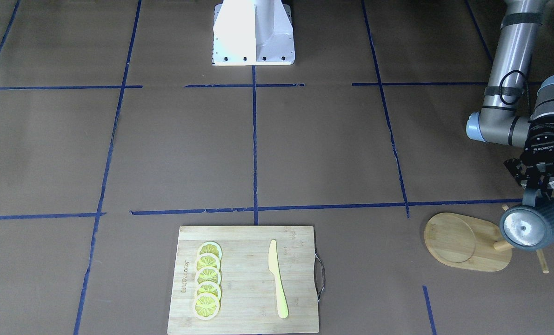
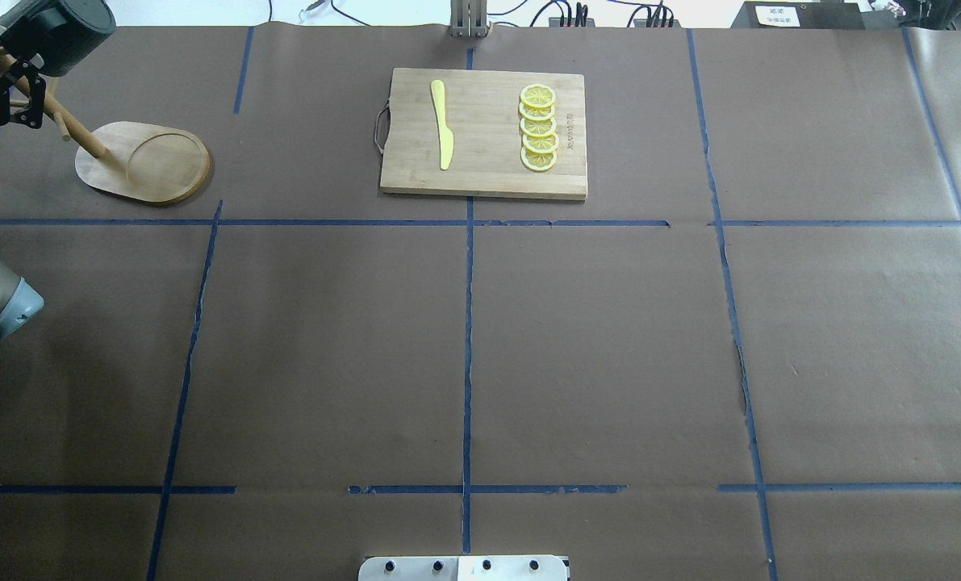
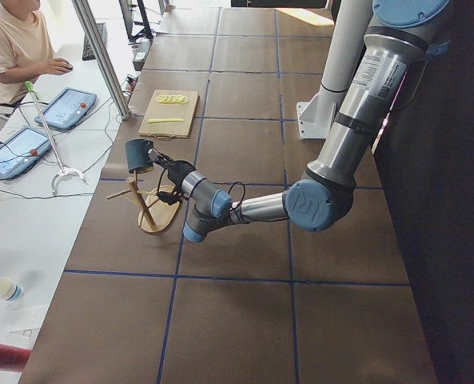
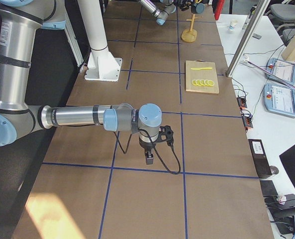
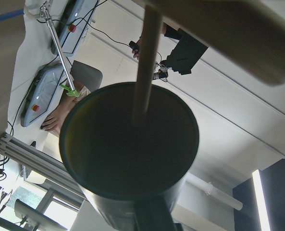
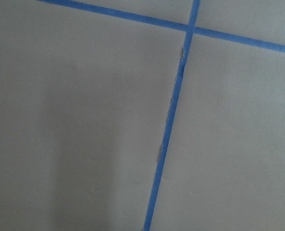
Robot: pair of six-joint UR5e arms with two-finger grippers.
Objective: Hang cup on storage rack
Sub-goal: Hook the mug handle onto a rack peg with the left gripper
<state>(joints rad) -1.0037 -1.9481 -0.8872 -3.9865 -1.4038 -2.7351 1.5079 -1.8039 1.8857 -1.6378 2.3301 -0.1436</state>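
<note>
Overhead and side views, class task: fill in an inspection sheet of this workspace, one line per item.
Surface: table covered in brown paper, blue tape grid.
Job's things: cup held up at the storage rack; a peg crosses its mouth.
Clutter: cutting board with lemon slices and yellow knife.
Grippers: left gripper shut on the cup; right gripper low over the paper, empty, cannot tell whether open or shut.
Cables: cable looped at the right wrist; leads at the table's far edge.
Surroundings: operator seated at tablets beside the table.
</note>
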